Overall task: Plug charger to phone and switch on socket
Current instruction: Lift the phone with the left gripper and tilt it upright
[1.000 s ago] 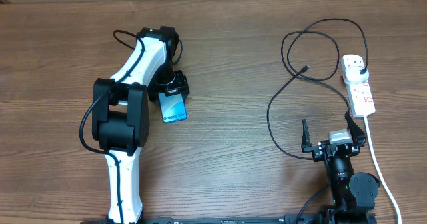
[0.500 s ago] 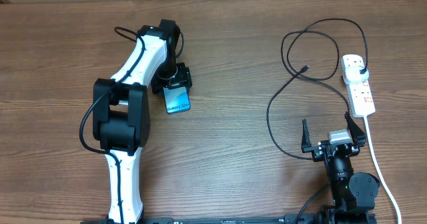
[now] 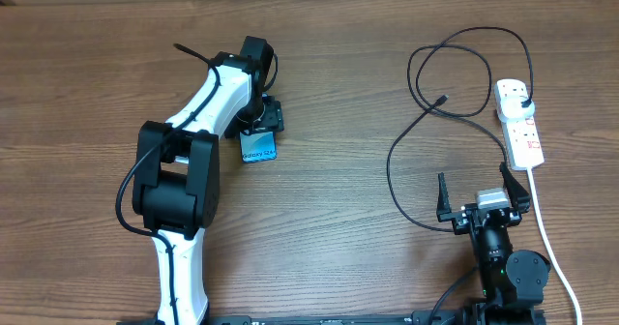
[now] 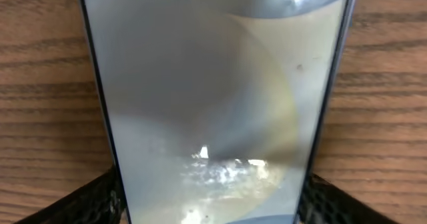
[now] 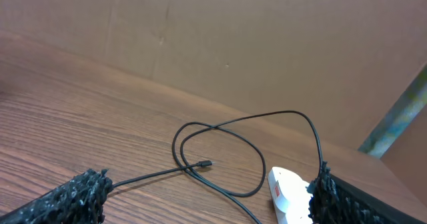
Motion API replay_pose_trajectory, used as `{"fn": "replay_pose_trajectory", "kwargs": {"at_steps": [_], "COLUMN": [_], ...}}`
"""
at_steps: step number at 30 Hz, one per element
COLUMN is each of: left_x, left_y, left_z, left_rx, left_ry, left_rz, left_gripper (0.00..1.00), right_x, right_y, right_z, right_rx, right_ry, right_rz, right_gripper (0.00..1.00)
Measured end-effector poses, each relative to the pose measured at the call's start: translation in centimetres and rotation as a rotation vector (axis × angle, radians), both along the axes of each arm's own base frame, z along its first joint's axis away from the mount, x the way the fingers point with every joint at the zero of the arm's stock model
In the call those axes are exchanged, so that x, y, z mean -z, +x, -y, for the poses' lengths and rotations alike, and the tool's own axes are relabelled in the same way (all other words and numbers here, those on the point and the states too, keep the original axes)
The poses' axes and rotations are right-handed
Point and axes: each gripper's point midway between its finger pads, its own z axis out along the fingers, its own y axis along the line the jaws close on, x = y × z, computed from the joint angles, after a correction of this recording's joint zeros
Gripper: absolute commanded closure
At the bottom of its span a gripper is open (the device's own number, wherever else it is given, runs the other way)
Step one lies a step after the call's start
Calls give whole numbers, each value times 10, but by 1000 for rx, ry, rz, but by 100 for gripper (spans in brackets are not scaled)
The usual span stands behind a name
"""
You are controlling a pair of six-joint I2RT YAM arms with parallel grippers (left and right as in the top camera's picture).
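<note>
The phone (image 3: 258,151), with a light blue-teal screen, lies flat left of centre, and my left gripper (image 3: 260,132) is open over its far end. In the left wrist view the phone (image 4: 213,97) fills the frame between my two dark fingers (image 4: 97,201). The charger, a thin black cable (image 3: 392,161), loops at the right with its connector tip (image 3: 442,100) free on the table and its plug (image 3: 523,99) in the socket (image 3: 519,124), a white power strip. My right gripper (image 3: 480,192) is open and empty near the front edge. It faces the connector tip (image 5: 207,163) and the socket (image 5: 287,194).
The power strip's white cord (image 3: 546,238) runs down the right side past my right arm to the front edge. A brown cardboard wall (image 5: 220,37) stands behind the table. Bare wood lies between the phone and the cable.
My left gripper has moved a little to the right and away with the phone, which has turned slightly. The right arm, the cable and the socket have not moved.
</note>
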Motion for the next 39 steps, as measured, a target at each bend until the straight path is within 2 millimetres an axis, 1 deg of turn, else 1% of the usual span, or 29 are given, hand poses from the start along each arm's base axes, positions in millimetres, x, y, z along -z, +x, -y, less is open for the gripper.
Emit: {"fn": "replay_pose_trajectory", "kwargs": {"at_steps": [3, 8, 14, 17, 22, 25, 34, 36, 39], "left_x": [0, 0, -1, -1, 0, 0, 0, -1, -2], "left_y": [2, 4, 16, 19, 18, 15, 10, 5, -8], "left_z": [1, 2, 1, 1, 1, 0, -1, -1, -1], "left_rx": [0, 4, 2, 1, 2, 1, 2, 2, -1], "left_ry": [0, 2, 9, 11, 12, 11, 2, 0, -10], "left_rz": [7, 21, 70, 84, 77, 67, 42, 19, -44], "left_gripper": [0, 0, 0, 5, 12, 20, 31, 37, 39], "right_x": [0, 0, 0, 0, 0, 0, 0, 0, 0], "right_y": [0, 0, 0, 0, 0, 0, 0, 0, 0], "right_z": [0, 0, 0, 0, 0, 0, 0, 0, 0], "right_rx": [0, 0, 0, 0, 0, 0, 0, 0, 0], "right_ry": [0, 0, 0, 0, 0, 0, 0, 0, 0], "right_rz": [0, 0, 0, 0, 0, 0, 0, 0, 0], "right_gripper": [0, 0, 0, 0, 0, 0, 0, 0, 0]}}
